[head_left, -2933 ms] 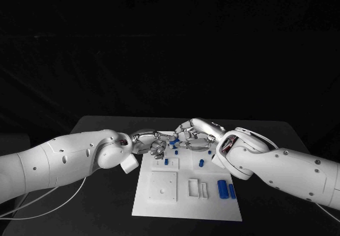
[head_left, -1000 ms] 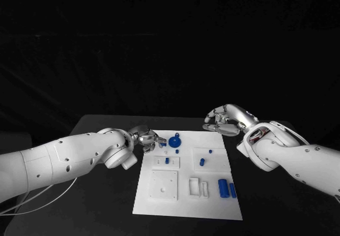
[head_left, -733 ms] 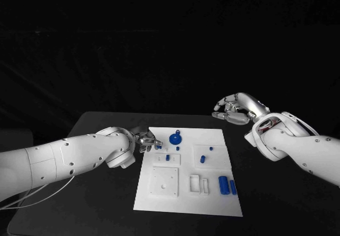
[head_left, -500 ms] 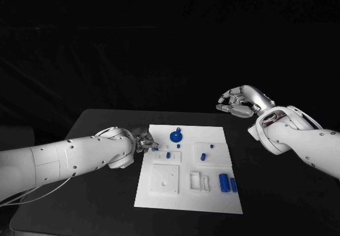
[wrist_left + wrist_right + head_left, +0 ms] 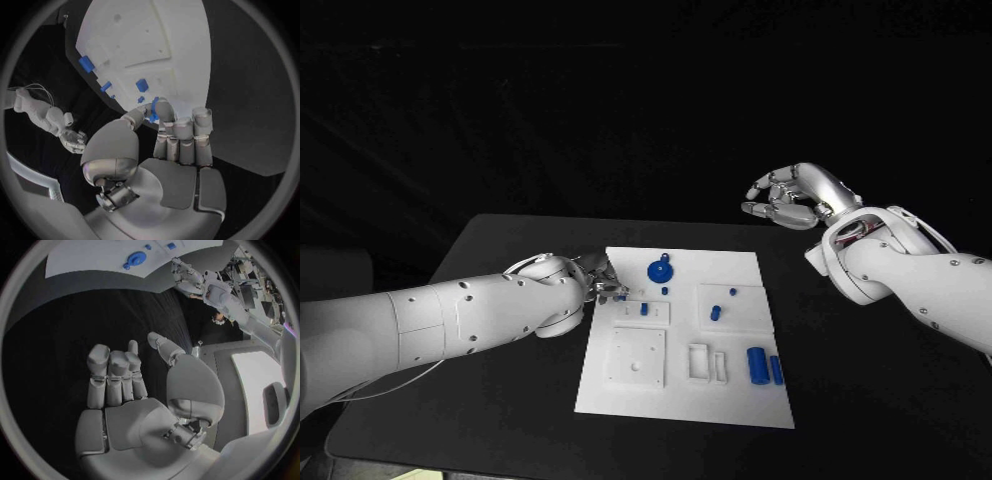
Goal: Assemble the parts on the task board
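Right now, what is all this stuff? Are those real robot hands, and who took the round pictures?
Yes, they are real robot hands. The robot has two white arms, and each ends in a silver hand. The square picture comes from a camera on its head, looking down at a black table. The two round pictures come from cameras on its wrists, just behind each hand.

On the table lies a white task board. On it are small blue parts: a round blue part and two blue cylinders side by side.

The left hand is at the board's edge and seems to pinch a small blue part. The right hand is lifted up, holding nothing.
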Controlling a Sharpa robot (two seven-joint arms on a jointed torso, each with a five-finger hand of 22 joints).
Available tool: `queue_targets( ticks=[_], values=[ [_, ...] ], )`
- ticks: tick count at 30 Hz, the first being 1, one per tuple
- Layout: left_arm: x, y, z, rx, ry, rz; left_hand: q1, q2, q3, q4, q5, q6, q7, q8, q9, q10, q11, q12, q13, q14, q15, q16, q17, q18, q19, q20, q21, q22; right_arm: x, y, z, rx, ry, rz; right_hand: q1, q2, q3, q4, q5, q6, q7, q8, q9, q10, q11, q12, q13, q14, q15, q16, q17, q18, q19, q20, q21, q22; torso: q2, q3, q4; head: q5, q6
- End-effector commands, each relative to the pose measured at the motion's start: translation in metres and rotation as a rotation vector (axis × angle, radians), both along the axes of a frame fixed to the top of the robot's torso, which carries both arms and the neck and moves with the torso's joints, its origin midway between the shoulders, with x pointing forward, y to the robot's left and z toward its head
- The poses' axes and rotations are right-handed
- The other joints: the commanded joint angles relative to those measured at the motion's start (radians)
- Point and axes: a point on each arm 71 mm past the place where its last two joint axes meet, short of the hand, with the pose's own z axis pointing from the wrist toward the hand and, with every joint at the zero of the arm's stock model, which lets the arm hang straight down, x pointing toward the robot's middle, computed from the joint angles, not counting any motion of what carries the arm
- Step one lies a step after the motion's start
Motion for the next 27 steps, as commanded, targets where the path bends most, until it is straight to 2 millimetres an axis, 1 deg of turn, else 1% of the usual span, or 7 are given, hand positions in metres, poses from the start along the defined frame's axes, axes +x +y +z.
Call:
queue_targets(
  ticks=[1,4,7,14,18,23,27],
  values=[
    [0.0,-0.003,0.0,0.017,-0.024,-0.012,0.008,0.003,0.11,-0.111,0.005,0.009,0.001,0.007,0.001,0.029,-0.024,-0.006,0.0,0.056,-0.053,-0.005,0.001,0.011,0.005,-0.113,0.005,0.0,0.0,0.002,0.001,0.001,-0.01,0.011,0.009,-0.003,-0.002,0.003,0.005,0.002,0.009,-0.006,0.002,-0.002,0.001,-0.006,-0.001,-0.001,0.0,-0.004,-0.001,0.086,-0.001,0.0,-0.004,0.003,0.001,-0.0007,-0.0018,-0.001,-0.005],
    [-0.001,-0.006,-0.002,0.022,-0.023,-0.02,0.007,0.003,0.11,-0.112,0.007,0.01,0.0,0.008,0.001,0.03,-0.024,-0.006,0.0,0.057,-0.053,-0.006,0.001,0.012,0.006,-0.113,0.005,0.0,0.0,0.002,0.001,0.001,-0.009,0.012,0.01,-0.002,-0.001,0.003,0.006,0.002,0.009,-0.007,0.002,-0.002,0.001,-0.006,-0.001,-0.001,0.0,-0.004,-0.001,0.086,-0.001,0.0,-0.004,0.003,0.0,0.0,-0.0021,0.0,-0.01],
    [-0.002,-0.006,-0.004,0.029,-0.025,-0.025,0.007,0.003,0.11,-0.112,0.009,0.011,0.0,0.008,0.001,0.03,-0.024,-0.007,0.0,0.057,-0.053,-0.006,0.002,0.012,0.006,-0.113,0.005,0.0,0.0,0.002,0.001,0.001,-0.008,0.012,0.01,-0.002,-0.001,0.003,0.006,0.002,0.008,-0.007,0.002,-0.002,0.001,-0.006,-0.002,-0.001,0.0,-0.004,-0.001,0.086,0.0,0.0,-0.004,0.003,0.0,0.001,-0.0005,-0.002,-0.012],
    [-0.004,-0.009,-0.009,0.031,-0.015,-0.037,0.007,0.004,0.11,-0.114,0.015,0.012,0.0,0.009,0.001,0.031,-0.025,-0.007,0.0,0.058,-0.054,-0.006,0.002,0.012,0.007,-0.113,0.004,0.0,0.0,0.003,0.001,0.0,-0.005,0.016,0.011,-0.002,-0.002,0.003,0.007,0.002,0.008,-0.007,0.002,-0.002,0.001,-0.006,-0.002,-0.001,-0.001,-0.004,-0.001,0.086,0.0,0.0,-0.004,0.003,-0.001,0.0009,-0.0001,-0.002,-0.016],
    [-0.005,-0.01,-0.011,0.034,-0.006,-0.045,0.006,0.005,0.11,-0.116,0.02,0.012,-0.001,0.01,0.001,0.032,-0.025,-0.008,0.0,0.059,-0.054,-0.007,0.003,0.012,0.007,-0.113,0.004,0.0,0.0,0.003,0.0,-0.001,-0.004,0.015,0.011,-0.002,-0.002,0.003,0.008,0.002,0.008,-0.007,0.002,-0.002,0.001,-0.006,-0.002,0.0,-0.001,-0.004,-0.001,0.086,0.0,0.0,-0.004,0.003,-0.001,0.001,-0.0004,-0.002,-0.017],
    [-0.005,-0.011,-0.013,0.041,-0.002,-0.052,0.006,0.005,0.11,-0.117,0.022,0.013,-0.001,0.01,0.001,0.032,-0.025,-0.008,0.0,0.059,-0.054,-0.007,0.003,0.013,0.008,-0.113,0.004,0.0,0.0,0.003,0.0,-0.002,-0.001,0.016,0.011,-0.002,-0.002,0.003,0.008,0.003,0.008,-0.007,0.002,-0.002,0.001,-0.006,-0.002,0.0,-0.001,-0.004,-0.001,0.086,0.0,0.0,-0.004,0.003,-0.001,0.0008,-0.0008,-0.002,-0.022],
    [-0.006,-0.011,-0.016,0.06,-0.011,-0.069,0.005,0.006,0.11,-0.118,0.024,0.013,-0.001,0.01,0.001,0.032,-0.025,-0.009,0.001,0.059,-0.054,-0.007,0.003,0.013,0.008,-0.112,0.004,0.0,0.001,0.003,0.0,-0.003,0.001,0.018,0.01,-0.002,-0.003,0.004,0.009,0.003,0.009,-0.007,0.002,-0.002,0.001,-0.006,-0.002,0.0,0.0,-0.004,0.0,0.086,0.0,0.0,-0.004,0.003,0.0,0.0007,-0.0004,-0.004,-0.023]
  ],
)
